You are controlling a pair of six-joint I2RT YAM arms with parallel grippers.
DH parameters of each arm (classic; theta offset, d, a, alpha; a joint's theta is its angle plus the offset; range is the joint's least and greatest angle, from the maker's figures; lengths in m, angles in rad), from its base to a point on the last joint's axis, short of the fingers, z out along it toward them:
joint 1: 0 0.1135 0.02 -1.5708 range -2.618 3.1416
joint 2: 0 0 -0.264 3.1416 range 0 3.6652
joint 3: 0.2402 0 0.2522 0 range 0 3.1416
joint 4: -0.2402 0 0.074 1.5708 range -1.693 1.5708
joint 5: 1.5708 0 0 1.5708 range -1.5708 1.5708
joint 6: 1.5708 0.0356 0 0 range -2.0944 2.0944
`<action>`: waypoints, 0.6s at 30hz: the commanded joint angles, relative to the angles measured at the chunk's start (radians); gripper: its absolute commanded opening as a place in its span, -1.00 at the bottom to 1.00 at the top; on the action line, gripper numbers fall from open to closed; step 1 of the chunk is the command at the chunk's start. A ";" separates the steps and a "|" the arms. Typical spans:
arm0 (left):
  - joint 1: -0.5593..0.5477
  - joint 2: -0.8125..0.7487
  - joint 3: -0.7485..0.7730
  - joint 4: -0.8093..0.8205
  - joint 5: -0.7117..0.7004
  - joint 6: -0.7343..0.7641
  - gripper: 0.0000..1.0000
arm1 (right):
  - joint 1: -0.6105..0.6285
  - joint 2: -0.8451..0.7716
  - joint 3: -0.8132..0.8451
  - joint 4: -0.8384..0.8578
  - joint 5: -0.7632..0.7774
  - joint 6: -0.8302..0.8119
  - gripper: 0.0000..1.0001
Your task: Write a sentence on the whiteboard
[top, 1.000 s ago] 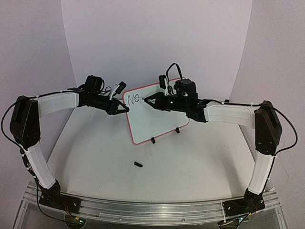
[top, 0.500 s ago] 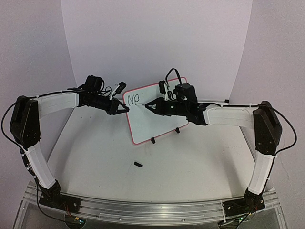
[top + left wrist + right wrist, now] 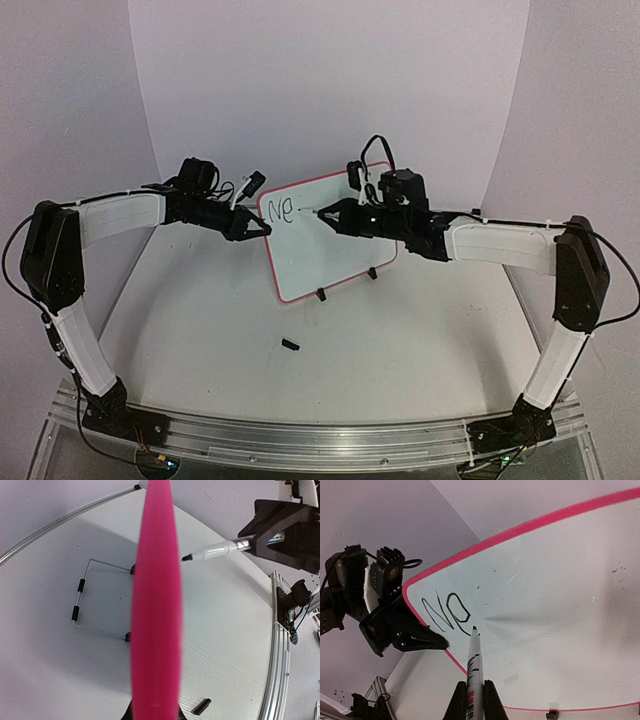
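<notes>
The whiteboard [image 3: 335,245] with its pink frame stands tilted on black feet at mid-table. My left gripper [image 3: 266,229] is shut on its left edge; in the left wrist view that edge [image 3: 156,605] is a blurred pink band. My right gripper [image 3: 338,214] is shut on a black-and-white marker [image 3: 474,667] that points left at the board. The sentence [image 3: 445,612] is two black letters at the board's upper left. The marker tip sits just right of the second letter's tail. In the left wrist view the marker [image 3: 215,551] shows a small gap to the board.
A small black marker cap [image 3: 291,345] lies on the white table in front of the board. A wire stand [image 3: 80,600] props the board from behind. A curved white backdrop rises behind, and a metal rail [image 3: 300,440] runs along the near edge.
My right gripper has moved right and slightly up with the marker. The second letter has gained a tail stroke. The left gripper and the board have held still.
</notes>
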 commanded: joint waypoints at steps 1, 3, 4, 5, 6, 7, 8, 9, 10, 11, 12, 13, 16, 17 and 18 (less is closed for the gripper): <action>-0.024 -0.020 0.003 -0.088 0.010 0.005 -1.00 | -0.004 -0.062 0.004 0.017 0.022 -0.023 -1.00; -0.024 -0.021 0.001 -0.088 0.010 0.005 -1.00 | -0.003 -0.052 0.012 0.017 0.017 -0.025 -1.00; -0.025 -0.021 0.001 -0.088 0.010 0.006 -1.00 | -0.004 -0.046 0.017 0.017 0.013 -0.024 -1.00; -0.025 -0.021 0.001 -0.087 0.010 0.006 -1.00 | -0.004 -0.040 0.023 0.017 0.008 -0.023 -1.00; -0.025 -0.021 0.001 -0.088 0.009 0.006 -1.00 | -0.004 -0.034 0.029 0.017 0.002 -0.021 -1.00; -0.025 -0.022 0.001 -0.088 0.009 0.006 -1.00 | -0.004 -0.029 0.033 0.017 -0.003 -0.020 -1.00; -0.026 -0.022 0.001 -0.088 0.008 0.007 -1.00 | -0.004 -0.026 0.039 0.017 -0.005 -0.019 -1.00; -0.026 -0.021 0.001 -0.088 0.007 0.007 -1.00 | -0.004 -0.023 0.043 0.017 -0.007 -0.018 -1.00; -0.027 -0.022 0.002 -0.089 0.007 0.007 -1.00 | -0.004 -0.020 0.047 0.017 -0.008 -0.019 -1.00; -0.027 -0.022 0.003 -0.089 0.006 0.007 -1.00 | -0.004 -0.017 0.053 0.017 -0.008 -0.019 -1.00; -0.028 -0.021 0.003 -0.089 0.006 0.009 -1.00 | -0.004 -0.014 0.059 0.017 -0.009 -0.018 -1.00; -0.028 -0.021 0.003 -0.089 0.006 0.009 -1.00 | -0.004 -0.010 0.064 0.017 -0.009 -0.018 -1.00; -0.028 -0.020 0.003 -0.090 0.006 0.009 -1.00 | -0.004 0.005 0.080 0.016 -0.015 -0.016 -1.00; -0.029 -0.021 0.003 -0.091 0.005 0.009 -1.00 | -0.004 0.010 0.083 0.016 -0.017 -0.014 -1.00; -0.030 -0.021 0.003 -0.091 0.005 0.009 -1.00 | -0.004 0.016 0.087 0.016 -0.019 -0.012 -1.00</action>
